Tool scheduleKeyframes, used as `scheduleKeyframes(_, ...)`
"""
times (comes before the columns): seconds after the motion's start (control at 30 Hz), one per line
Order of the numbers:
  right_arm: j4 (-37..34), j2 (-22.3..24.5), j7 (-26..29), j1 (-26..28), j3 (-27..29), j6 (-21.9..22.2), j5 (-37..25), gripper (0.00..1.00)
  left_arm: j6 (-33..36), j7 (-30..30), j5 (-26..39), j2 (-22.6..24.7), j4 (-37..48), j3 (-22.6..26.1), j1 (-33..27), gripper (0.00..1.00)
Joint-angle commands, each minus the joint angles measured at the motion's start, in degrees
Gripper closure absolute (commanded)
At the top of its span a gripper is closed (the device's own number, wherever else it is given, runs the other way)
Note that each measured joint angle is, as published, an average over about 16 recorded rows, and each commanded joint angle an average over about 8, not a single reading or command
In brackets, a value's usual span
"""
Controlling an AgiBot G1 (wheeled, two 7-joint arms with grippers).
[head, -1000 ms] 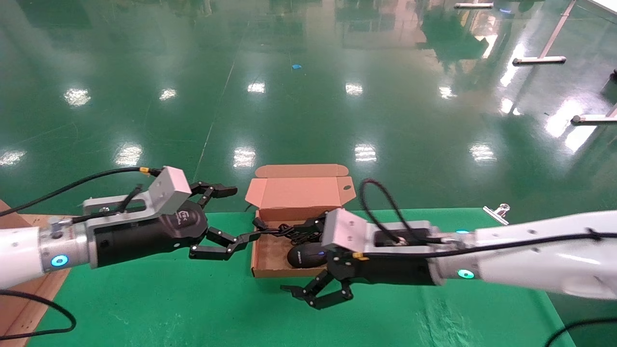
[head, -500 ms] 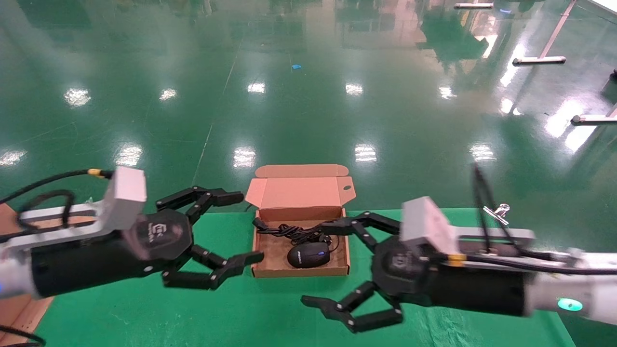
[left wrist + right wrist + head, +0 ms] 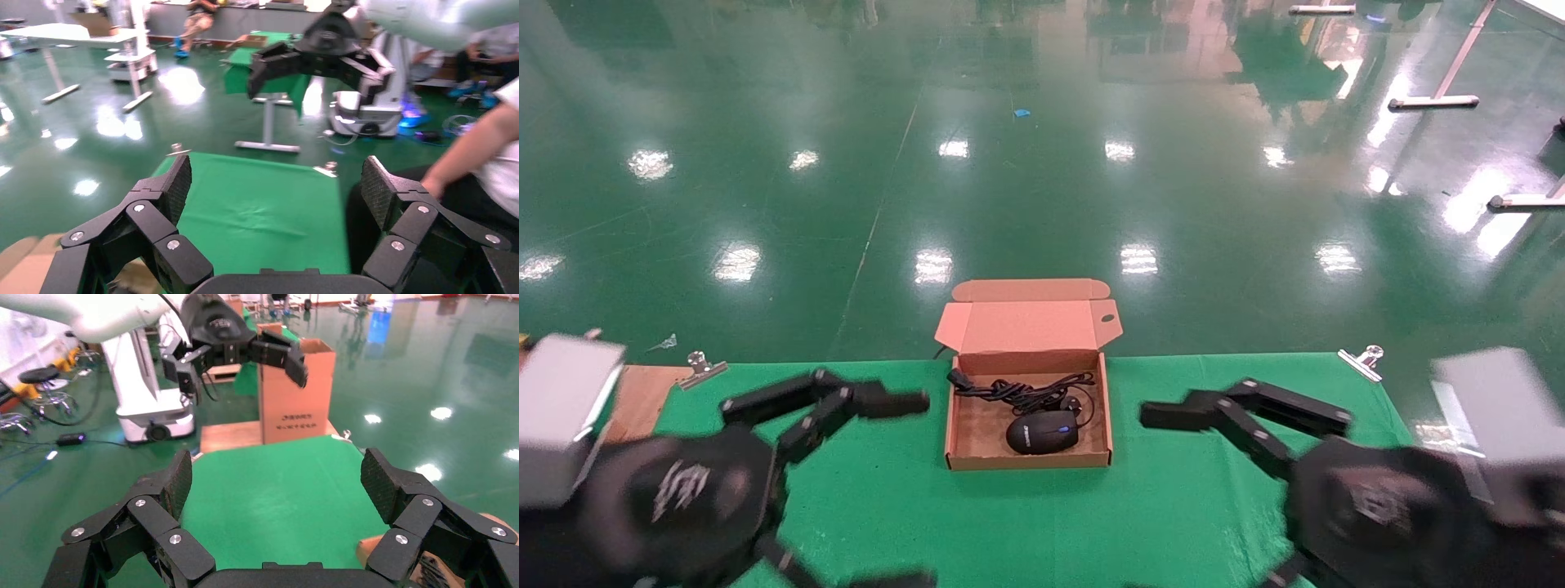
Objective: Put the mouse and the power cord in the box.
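the box [image 3: 960,445] sits open on the green cloth [image 3: 1173,506] at the middle of the table's far edge, its flap lid [image 3: 1027,325] standing up behind it. the mouse [image 3: 1042,431] lies inside, toward the near wall, blue wheel up. the power cord [image 3: 1017,390] is bunched in loops just behind the mouse (also inside the box), one end draped at the left wall.

the left gripper [image 3: 862,490] hangs raised at the near left, well apart from the box, its fingers [image 3: 162,190] spread wide with nothing between them. the right gripper [image 3: 1205,498] hangs at the near right, likewise clear of the box, fingers [image 3: 392,484] splayed wide and holding nothing. metal clips [image 3: 1361,361] pin the cloth at the far corners.
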Motion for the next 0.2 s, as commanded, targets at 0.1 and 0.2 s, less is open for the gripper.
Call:
scheduleKeyframes(0.1, 2.15, 2.49, 1.53, -2.36, 3.64, -2.53, 2.27, 0.00, 2.28, -1.77, -1.57, -1.47, -3.30, -2.33, 1.83, 0.00)
scheduleKeyframes(0.2, 2.71, 3.14, 1.84, -2.98, 4.60, -3.20, 2.88, 0.00, 2.86, -2.11, -1.96, -1.83, -4.13, -2.92, 2.28, 0.00)
